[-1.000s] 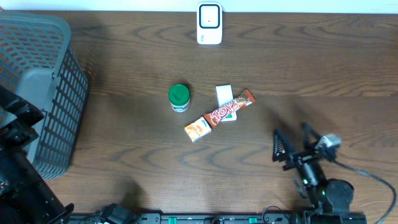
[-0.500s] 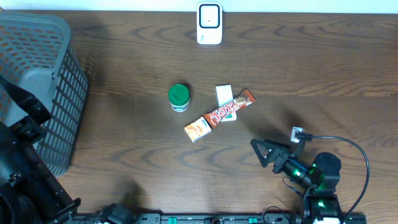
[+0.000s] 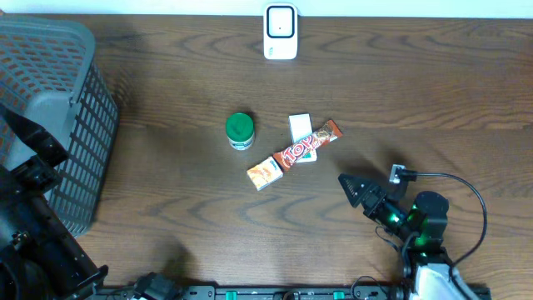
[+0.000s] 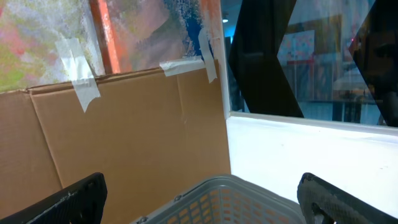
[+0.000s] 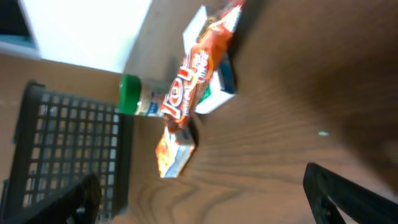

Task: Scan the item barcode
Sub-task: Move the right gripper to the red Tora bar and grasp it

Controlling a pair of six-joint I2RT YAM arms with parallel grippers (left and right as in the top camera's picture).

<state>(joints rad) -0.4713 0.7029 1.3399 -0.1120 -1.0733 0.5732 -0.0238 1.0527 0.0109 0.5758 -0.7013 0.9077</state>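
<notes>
- Since your right claw swung round toward the candy bar, a pick looks next; jaws apart, empty.
- Left claw apart too, above the basket.

The table under me is dark wood with a plain grain and a low, smooth sheen. At ten o'clock on it stands a basket of matt grey plastic lattice, and the scanner at twelve o'clock is smooth, glossy white plastic. In the middle lie a candy bar in shiny orange-red film, a jar with a smooth green plastic lid, a small orange carton of glossy printed card and a white box of card too. My right pincer has fingers of matt black plastic, and past my left wrist I see matt brown cardboard bearing strips of dull paper tape.
</notes>
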